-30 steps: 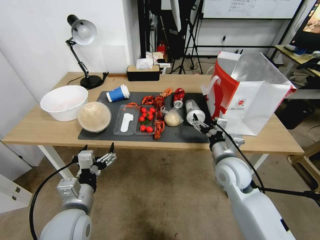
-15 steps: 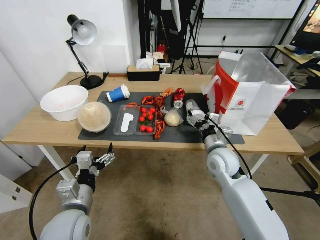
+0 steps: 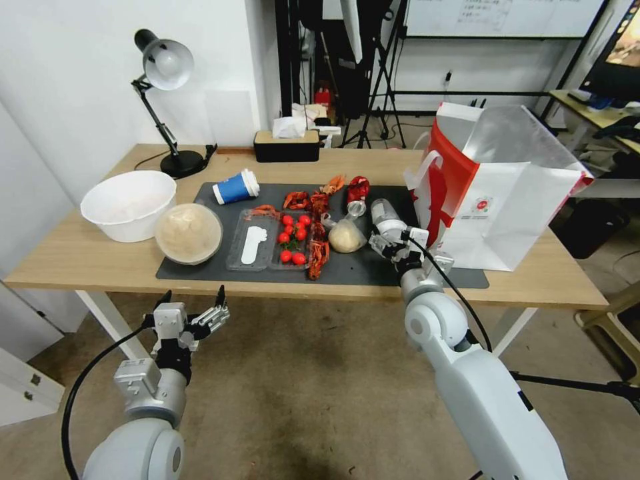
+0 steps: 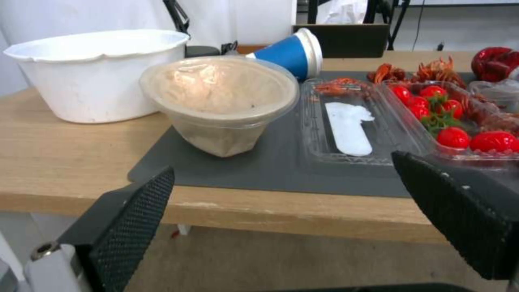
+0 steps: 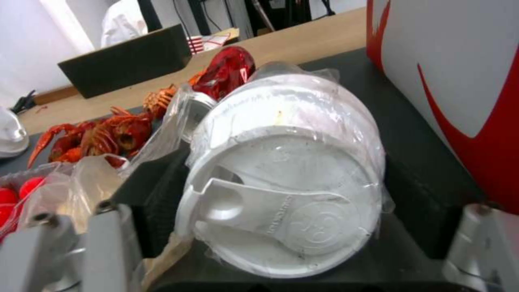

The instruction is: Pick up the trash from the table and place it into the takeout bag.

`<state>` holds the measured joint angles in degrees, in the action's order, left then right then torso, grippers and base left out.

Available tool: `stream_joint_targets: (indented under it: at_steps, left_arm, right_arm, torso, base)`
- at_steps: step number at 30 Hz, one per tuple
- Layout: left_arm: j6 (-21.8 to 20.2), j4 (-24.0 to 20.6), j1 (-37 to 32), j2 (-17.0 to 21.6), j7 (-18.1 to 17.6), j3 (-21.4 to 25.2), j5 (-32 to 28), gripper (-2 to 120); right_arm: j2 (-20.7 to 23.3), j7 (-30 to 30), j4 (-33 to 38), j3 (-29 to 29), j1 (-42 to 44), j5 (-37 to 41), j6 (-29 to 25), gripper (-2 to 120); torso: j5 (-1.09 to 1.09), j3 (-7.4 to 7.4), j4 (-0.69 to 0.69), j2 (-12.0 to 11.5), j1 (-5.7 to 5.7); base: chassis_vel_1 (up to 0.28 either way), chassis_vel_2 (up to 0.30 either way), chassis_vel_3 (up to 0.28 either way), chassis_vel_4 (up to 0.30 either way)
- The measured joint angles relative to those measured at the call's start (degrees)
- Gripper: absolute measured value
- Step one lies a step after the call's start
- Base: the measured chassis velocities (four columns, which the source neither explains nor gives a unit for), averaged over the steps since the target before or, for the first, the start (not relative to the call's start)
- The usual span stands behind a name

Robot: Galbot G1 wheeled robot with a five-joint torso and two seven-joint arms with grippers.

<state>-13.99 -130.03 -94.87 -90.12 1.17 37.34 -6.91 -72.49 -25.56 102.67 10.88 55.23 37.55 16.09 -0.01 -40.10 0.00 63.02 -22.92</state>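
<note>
A clear plastic cup (image 3: 385, 217) (image 5: 281, 170) with a white lid lies on its side on the dark mat (image 3: 360, 270), just left of the takeout bag (image 3: 507, 200) (image 5: 449, 61). My right gripper (image 3: 389, 235) (image 5: 284, 198) is open, its jaws on either side of the cup's lid end. A blue paper cup (image 3: 235, 187) (image 4: 289, 52), a beige-filled tub (image 3: 189, 233) (image 4: 221, 97), a small plastic bag (image 3: 346, 235) and a red packet (image 3: 358, 189) (image 5: 227, 71) lie on the mat. My left gripper (image 3: 195, 293) (image 4: 284, 164) is open just in front of the table's (image 3: 87, 257) front edge.
A big white bowl (image 3: 128, 203) stands at the table's left beside the tub. A clear tray of tomatoes (image 3: 293, 240) and crayfish shells (image 3: 318, 247) fill the mat's middle. A desk lamp (image 3: 167, 67) and a black tissue box (image 3: 287, 145) stand at the back edge.
My right gripper has moved forward and to the left over the table edge, so that its jaws now stand around the clear cup. The left arm has stayed put.
</note>
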Motion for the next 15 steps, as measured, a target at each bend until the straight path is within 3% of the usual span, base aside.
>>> stream_joint_targets:
  at_steps: [10, 15]
  left_arm:
    - [0.5, 0.1, 0.0, 0.0, 0.0, 0.0, 0.2, 100]
    - [0.7, 0.2, -0.1, -0.1, -0.1, -0.1, 0.5, 100]
  right_arm:
    - [-0.1, 0.3, 1.0, -0.1, 0.5, 0.1, 0.0, 71]
    - [1.2, 7.3, 6.3, 0.2, 1.1, 2.1, -5.2, 71]
  torso:
    - [0.02, 0.00, 0.00, 0.0, 0.00]
    - [0.01, 0.00, 0.00, 0.0, 0.00]
  base:
    - [0.000, 0.000, 0.000, 0.000]
    - [0.000, 0.000, 0.000, 0.000]
